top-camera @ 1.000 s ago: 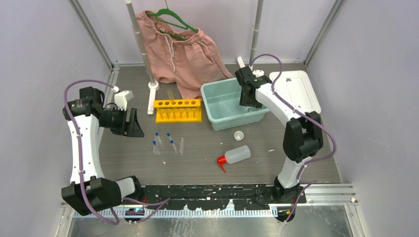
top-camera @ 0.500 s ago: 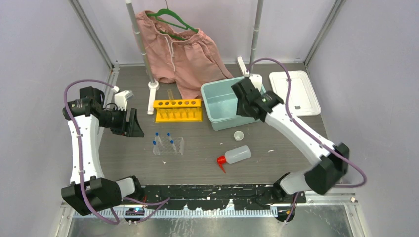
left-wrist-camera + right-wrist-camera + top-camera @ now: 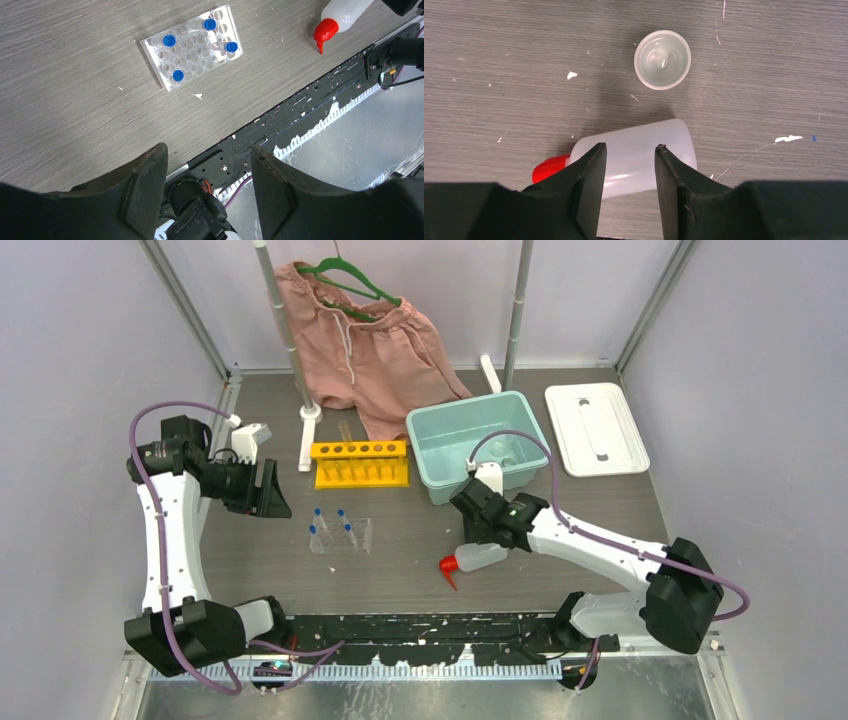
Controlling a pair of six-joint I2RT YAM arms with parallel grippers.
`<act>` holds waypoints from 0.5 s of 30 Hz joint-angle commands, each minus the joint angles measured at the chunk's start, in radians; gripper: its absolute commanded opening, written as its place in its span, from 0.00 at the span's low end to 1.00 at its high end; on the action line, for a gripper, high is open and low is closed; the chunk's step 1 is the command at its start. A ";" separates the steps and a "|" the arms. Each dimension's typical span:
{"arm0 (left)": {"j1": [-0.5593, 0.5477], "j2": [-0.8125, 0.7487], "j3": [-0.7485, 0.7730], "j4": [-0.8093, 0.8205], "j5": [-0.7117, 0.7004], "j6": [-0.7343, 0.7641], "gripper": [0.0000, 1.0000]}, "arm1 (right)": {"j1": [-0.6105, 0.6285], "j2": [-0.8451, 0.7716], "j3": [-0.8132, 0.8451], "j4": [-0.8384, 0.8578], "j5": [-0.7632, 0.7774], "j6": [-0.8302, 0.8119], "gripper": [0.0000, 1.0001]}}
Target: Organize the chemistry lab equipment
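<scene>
Bottle [image 3: 640, 136] lies sideways beneath parted right hand [image 3: 629, 147], seemingly untouched.

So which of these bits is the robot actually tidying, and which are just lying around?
Job in hand: white squeeze bottle with red nozzle; tiny white cup; clear plastic rack of blue-capped vials; yellow tube rack.

Lying about: pink shorts on green hanger; teal plastic tub and flat white lid, role unclear.
</scene>
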 commanded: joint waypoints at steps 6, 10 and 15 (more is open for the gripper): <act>0.000 -0.013 0.024 -0.010 -0.002 0.021 0.62 | 0.003 0.079 -0.014 0.263 0.120 -0.116 0.47; 0.000 -0.012 0.023 -0.009 -0.004 0.022 0.62 | -0.010 0.144 -0.015 0.309 0.151 -0.141 0.45; 0.001 -0.012 0.022 -0.008 -0.015 0.027 0.62 | -0.041 0.207 -0.023 0.346 0.158 -0.137 0.41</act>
